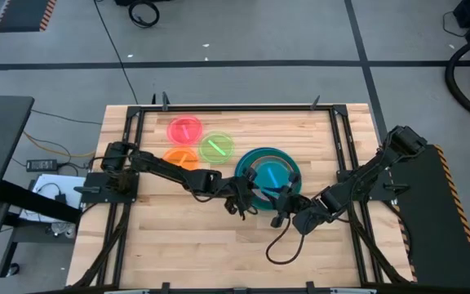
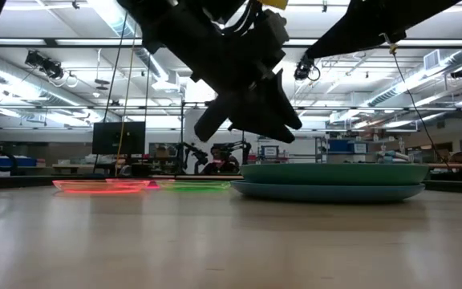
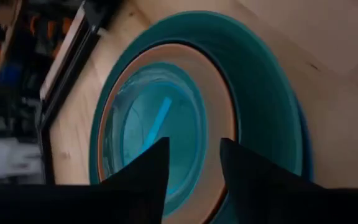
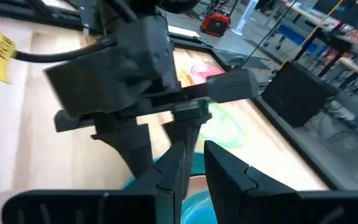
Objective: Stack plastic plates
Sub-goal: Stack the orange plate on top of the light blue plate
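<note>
We see the stack (image 1: 269, 173) right of the table's (image 1: 186, 245) centre: a blue plate (image 2: 327, 192) at the bottom, a teal plate (image 3: 260, 93) on it, a brownish-orange plate (image 3: 219, 106) inside that, and a cyan plate (image 3: 160, 124) on top. In the low view only the two large plates of the stack show, one resting on the other.

Three small plates lie on the wood left of the stack: the pink plate (image 1: 184, 129) farthest back, the green plate (image 1: 216, 148) between it and the stack, and the orange plate (image 1: 181, 158) partly under the left arm.

The left gripper (image 1: 241, 198) hangs at the stack's near-left edge. Its fingers (image 3: 145, 180) stand a little apart and hold nothing, with the cyan plate showing in the gap.

The right gripper (image 1: 282, 209) sits at the stack's near edge, just beside the left one. Its fingers (image 4: 229, 174) stand narrowly apart, empty, pointing at the left gripper's body.
</note>
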